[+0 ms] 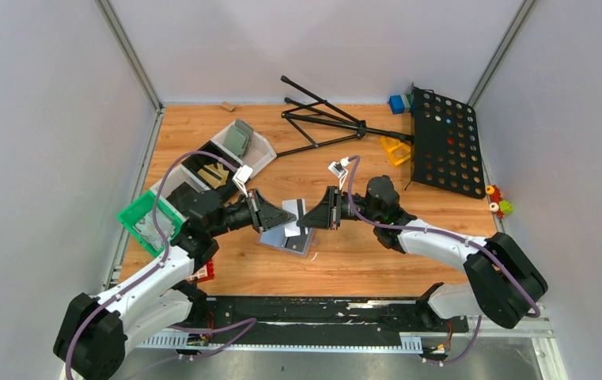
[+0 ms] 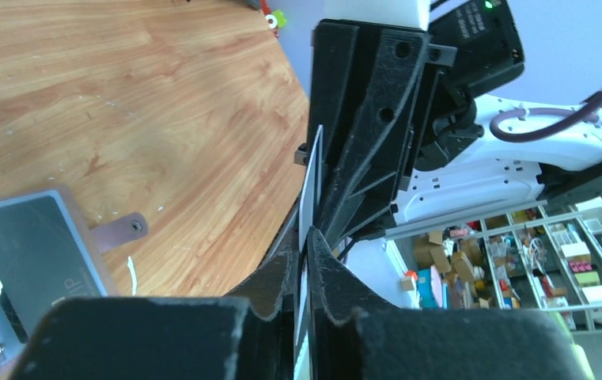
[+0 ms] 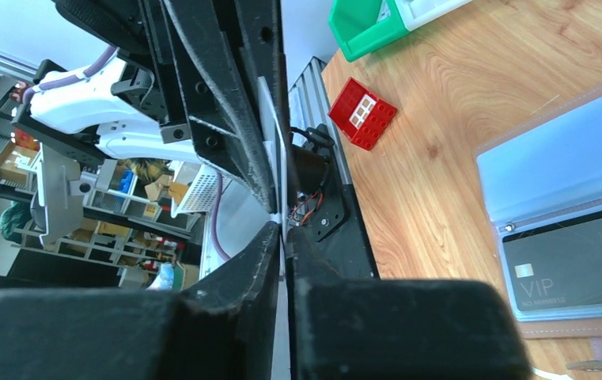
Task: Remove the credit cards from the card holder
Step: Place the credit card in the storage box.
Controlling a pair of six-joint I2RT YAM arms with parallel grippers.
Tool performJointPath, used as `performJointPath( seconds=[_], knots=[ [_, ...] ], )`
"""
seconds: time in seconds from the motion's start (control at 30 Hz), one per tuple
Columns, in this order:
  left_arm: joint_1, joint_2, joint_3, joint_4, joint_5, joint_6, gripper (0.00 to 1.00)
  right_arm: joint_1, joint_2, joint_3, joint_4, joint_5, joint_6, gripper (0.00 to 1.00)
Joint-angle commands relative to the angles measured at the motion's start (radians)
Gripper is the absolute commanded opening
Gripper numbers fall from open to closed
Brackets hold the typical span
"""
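Note:
A credit card (image 1: pixel 297 212) hangs edge-on above the table between my two grippers. In the left wrist view its thin pale edge (image 2: pixel 311 186) runs from my left gripper (image 2: pixel 307 261) up into the right one. The left gripper (image 1: pixel 288 215) is shut on one end and the right gripper (image 1: pixel 308 219) on the other, and the card's edge (image 3: pixel 284 186) shows pinched in the right gripper (image 3: pixel 284 237). The card holder (image 1: pixel 285 241) lies open below them, light blue-grey (image 3: pixel 550 162), with a black VIP card (image 3: pixel 574 265) in its pocket.
A green bin (image 1: pixel 149 222) and white bins (image 1: pixel 262 154) stand at the left, one holding a grey-green holder (image 1: pixel 238 141). A red brick (image 3: pixel 362 113) lies near the left arm's base. A black folding stand (image 1: pixel 321 119) and a perforated black panel (image 1: pixel 444 142) sit at the back.

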Motion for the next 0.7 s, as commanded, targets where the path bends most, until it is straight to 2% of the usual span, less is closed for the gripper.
performJointPath(
  seconds=[0.0,0.03,0.13,0.43,0.67],
  knots=[
    [0.002,-0.02,-0.012,0.136,0.022,-0.062,0.05,0.0,0.008,-0.01,0.067,-0.009,0.008,0.13],
    [0.002,-0.021,-0.009,0.131,0.023,-0.062,0.0,0.001,0.007,-0.012,0.065,-0.005,0.006,0.16],
    [0.002,-0.038,0.011,0.055,0.004,-0.034,0.0,0.0,-0.004,-0.016,0.043,0.012,-0.012,0.25],
    [0.002,-0.108,0.154,-0.469,-0.199,0.213,0.0,-0.024,-0.11,-0.017,-0.218,0.129,-0.173,0.49],
    [0.005,-0.122,0.24,-0.695,-0.359,0.33,0.0,-0.029,-0.164,-0.012,-0.35,0.185,-0.252,0.59]
  ],
)
